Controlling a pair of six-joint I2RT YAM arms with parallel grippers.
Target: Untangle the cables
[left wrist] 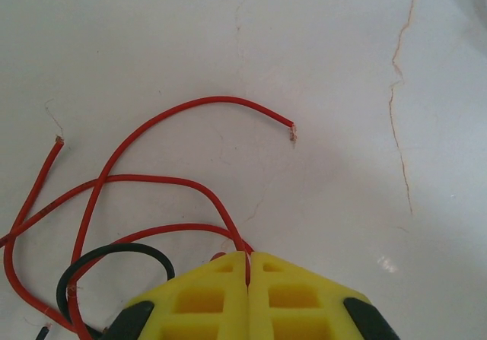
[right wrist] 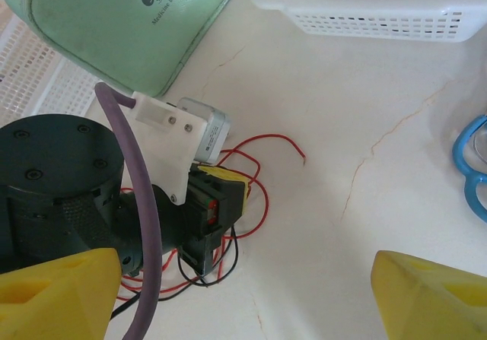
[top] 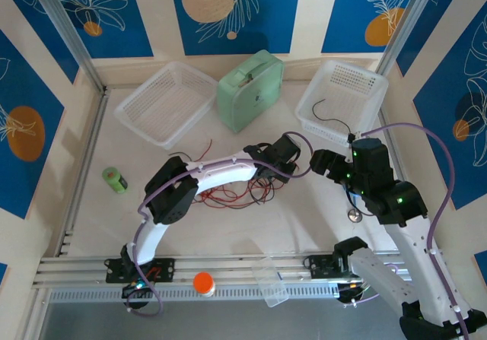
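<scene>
A tangle of thin red cables point(top: 228, 197) with a black one among them lies on the white table in the middle. My left gripper point(left wrist: 249, 268) is down on the tangle's right end, and its yellow jaws are shut on a red cable point(left wrist: 221, 98) that runs into the slit between them. A black cable point(left wrist: 122, 249) loops just to the left. In the right wrist view the left gripper point(right wrist: 228, 188) stands over the red loops point(right wrist: 262, 137). My right gripper point(right wrist: 243, 302) hovers open to the right of the tangle, holding nothing.
A mint green case point(top: 251, 89) stands at the back centre between two white baskets point(top: 166, 103) point(top: 365, 89); a black wire point(top: 327, 112) lies in the right one. A blue stethoscope point(right wrist: 468, 165) lies under the right arm. A green bottle point(top: 114, 179) sits at left.
</scene>
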